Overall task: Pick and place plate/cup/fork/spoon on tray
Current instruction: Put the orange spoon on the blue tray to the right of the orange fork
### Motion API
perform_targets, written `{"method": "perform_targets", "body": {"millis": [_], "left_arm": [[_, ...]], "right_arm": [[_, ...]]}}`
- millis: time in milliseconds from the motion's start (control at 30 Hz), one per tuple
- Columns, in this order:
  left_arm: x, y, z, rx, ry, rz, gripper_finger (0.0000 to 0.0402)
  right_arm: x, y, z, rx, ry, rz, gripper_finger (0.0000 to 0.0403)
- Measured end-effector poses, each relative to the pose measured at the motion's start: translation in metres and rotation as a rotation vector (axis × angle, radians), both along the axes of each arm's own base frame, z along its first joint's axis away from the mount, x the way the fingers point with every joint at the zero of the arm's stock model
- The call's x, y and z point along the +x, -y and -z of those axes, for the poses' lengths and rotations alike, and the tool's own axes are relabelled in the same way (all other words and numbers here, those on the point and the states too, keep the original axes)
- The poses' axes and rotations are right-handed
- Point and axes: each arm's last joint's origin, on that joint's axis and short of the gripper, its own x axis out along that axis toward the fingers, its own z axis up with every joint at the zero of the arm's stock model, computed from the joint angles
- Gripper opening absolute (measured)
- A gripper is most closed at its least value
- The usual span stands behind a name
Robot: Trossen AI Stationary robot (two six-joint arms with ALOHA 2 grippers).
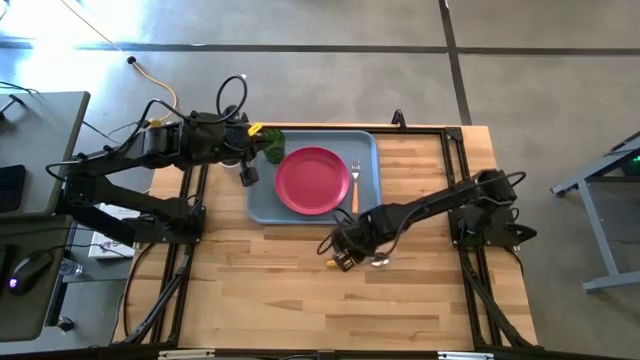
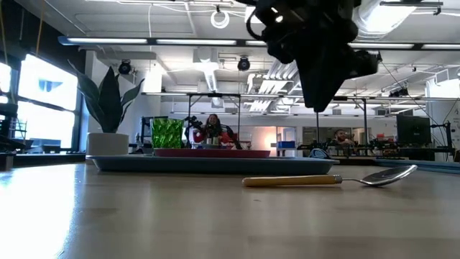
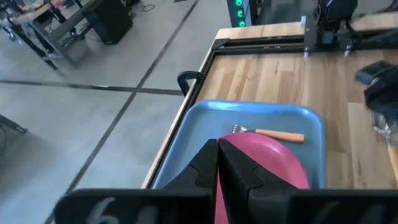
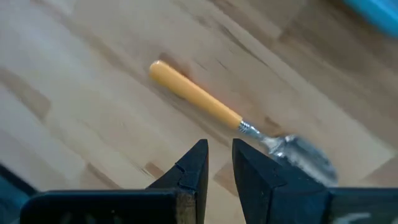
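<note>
The blue-grey tray (image 1: 265, 205) lies at the table's far middle. The pink-red plate (image 1: 312, 180) lies flat in it. The fork (image 1: 355, 185) lies on the tray floor right of the plate. The green cup (image 1: 272, 147) stands in the tray's far left corner. The spoon (image 4: 205, 102) lies flat on the bare table near of the tray, its bowl (image 2: 388, 175) toward the right. My right gripper (image 4: 219, 155) hovers above the spoon's neck, open by a narrow gap and empty. My left gripper (image 3: 217, 165) is shut and empty over the tray's left part.
A leafy plant in a white pot (image 2: 108, 115) shows beyond the tray in the low view. The table's dark frame rails (image 1: 460, 170) run along its edges. Bare wood (image 1: 280, 290) lies near of the tray and the spoon.
</note>
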Motion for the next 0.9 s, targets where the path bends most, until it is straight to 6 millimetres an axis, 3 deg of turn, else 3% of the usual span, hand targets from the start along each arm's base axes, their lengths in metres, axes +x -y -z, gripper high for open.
{"method": "perform_targets", "body": {"millis": [167, 500, 900], "left_arm": [[0.0, 0.0, 0.0, -0.044, 0.025, -0.025, 0.0003], [0.0, 0.0, 0.0, -0.134, 0.073, -0.076, 0.0003], [0.0, 0.0, 0.001, -0.178, 0.095, -0.104, 0.0003]], "right_arm": [[0.003, 0.013, 0.0, -0.015, 0.019, -0.171, 0.0073], [0.01, 0.017, 0.002, -0.131, 0.118, -0.578, 0.0148], [0.02, -0.013, 0.054, -0.17, 0.038, -0.917, 0.0154]]}}
